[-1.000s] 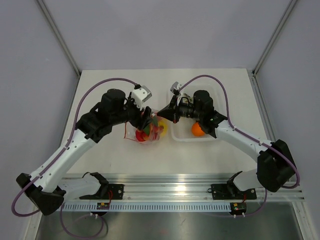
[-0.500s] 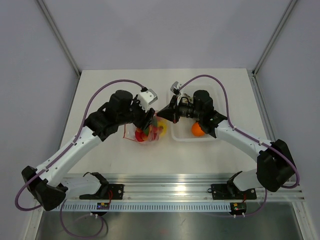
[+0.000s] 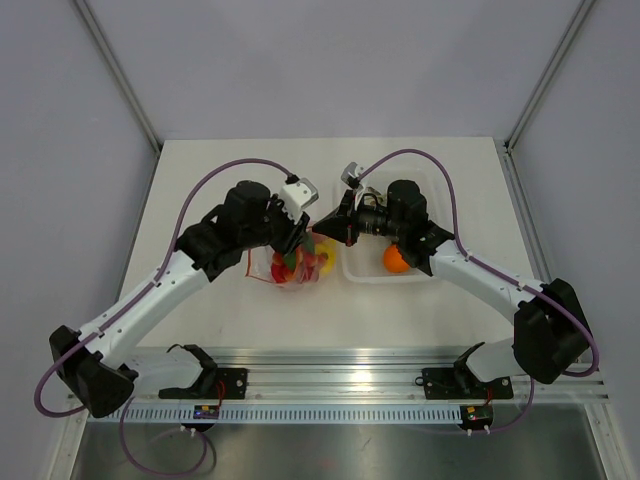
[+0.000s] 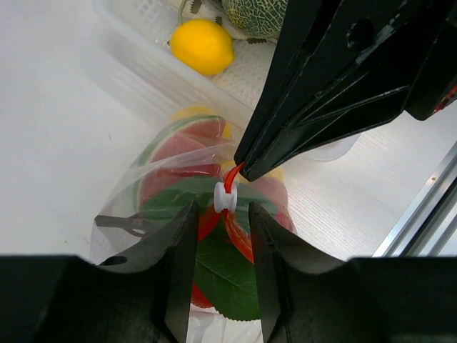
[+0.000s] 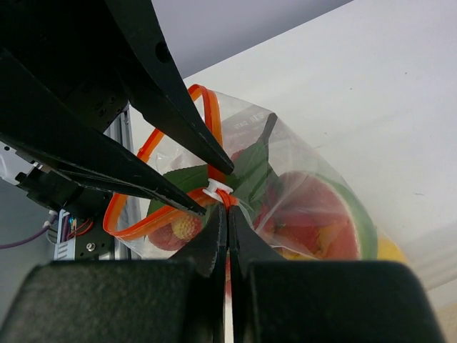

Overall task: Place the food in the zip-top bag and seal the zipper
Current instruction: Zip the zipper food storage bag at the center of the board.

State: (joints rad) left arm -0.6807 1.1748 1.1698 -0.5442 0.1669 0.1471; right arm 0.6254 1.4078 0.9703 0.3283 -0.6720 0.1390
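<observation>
White table (image 3: 300, 320), grey walls (image 3: 320, 60), metal rail (image 3: 330, 378) at the near edge; zip-top bag (image 3: 297, 264) worked at its mouth.

The right gripper (image 5: 227, 214) is seen pressed together on the zipper (image 5: 111, 221), just beside the white slider (image 5: 218, 191). The left gripper (image 4: 222, 214) is held apart, one jaw either side of the slider; contact is probably not made, the view being tight. The food (image 4: 178, 151) is seen inside the bag, directly beyond the left gripper. A lemon (image 4: 202, 46) lies in the tray (image 4: 164, 78), further out. Against the frame a second earlier, the left arm is found shifted towards the right gripper; the bag is unmoved.
</observation>
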